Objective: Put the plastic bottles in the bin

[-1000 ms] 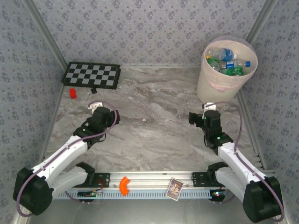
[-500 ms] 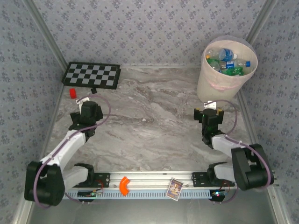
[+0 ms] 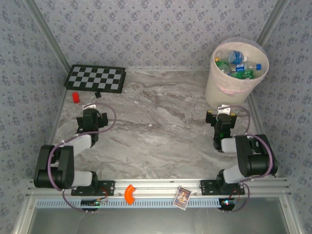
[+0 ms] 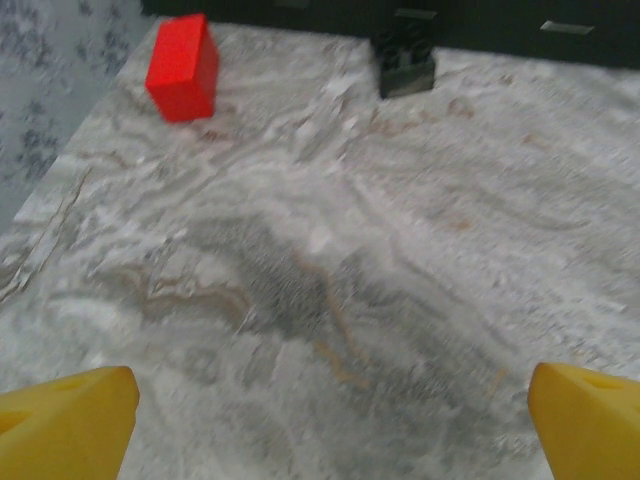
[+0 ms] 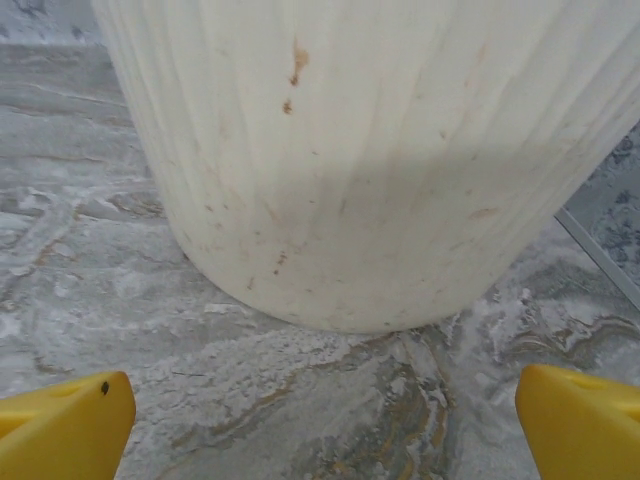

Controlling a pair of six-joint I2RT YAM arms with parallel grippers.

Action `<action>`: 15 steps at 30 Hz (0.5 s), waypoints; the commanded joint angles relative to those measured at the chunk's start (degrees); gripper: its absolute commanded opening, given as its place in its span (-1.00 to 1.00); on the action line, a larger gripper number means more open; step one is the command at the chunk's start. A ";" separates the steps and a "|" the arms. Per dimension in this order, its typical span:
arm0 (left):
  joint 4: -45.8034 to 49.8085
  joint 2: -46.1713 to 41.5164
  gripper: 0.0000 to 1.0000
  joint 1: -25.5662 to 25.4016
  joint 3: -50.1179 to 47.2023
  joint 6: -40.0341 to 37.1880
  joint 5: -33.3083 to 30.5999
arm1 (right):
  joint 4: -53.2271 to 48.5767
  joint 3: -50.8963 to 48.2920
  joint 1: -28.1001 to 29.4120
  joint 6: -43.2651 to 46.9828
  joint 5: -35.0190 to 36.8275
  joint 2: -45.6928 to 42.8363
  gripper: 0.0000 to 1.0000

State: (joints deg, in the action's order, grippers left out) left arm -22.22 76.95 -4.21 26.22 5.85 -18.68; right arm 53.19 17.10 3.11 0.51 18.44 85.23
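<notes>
bin (image 3: 228,90) at far-right corner of table (image 3: 161,131)

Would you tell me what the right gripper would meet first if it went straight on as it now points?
Probably the bin, whose lower wall stands directly ahead of the open right gripper; how near is unclear.

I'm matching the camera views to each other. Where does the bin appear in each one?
Top external: bin at upper right, bottles inside.
Right wrist: its wall spans the upper frame.
Left wrist: faces the red block instead.
Shared landmark: marble tabletop.
</notes>
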 commanded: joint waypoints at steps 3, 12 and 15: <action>-12.58 1.22 0.99 0.69 -1.71 -2.51 5.02 | 0.77 0.86 -0.50 -0.75 -5.42 1.72 0.99; -23.49 7.38 1.00 4.60 -3.81 -2.95 11.37 | -0.30 2.62 -1.00 1.25 -4.05 2.70 0.99; -28.35 11.73 1.00 4.65 -3.97 -4.65 15.64 | 0.27 2.45 -0.86 1.46 -3.61 2.67 0.99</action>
State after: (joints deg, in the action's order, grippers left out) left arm -42.78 86.08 0.38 22.96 2.81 -8.84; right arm 54.22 18.59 2.59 1.17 14.50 88.07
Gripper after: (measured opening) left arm 0.997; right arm 0.994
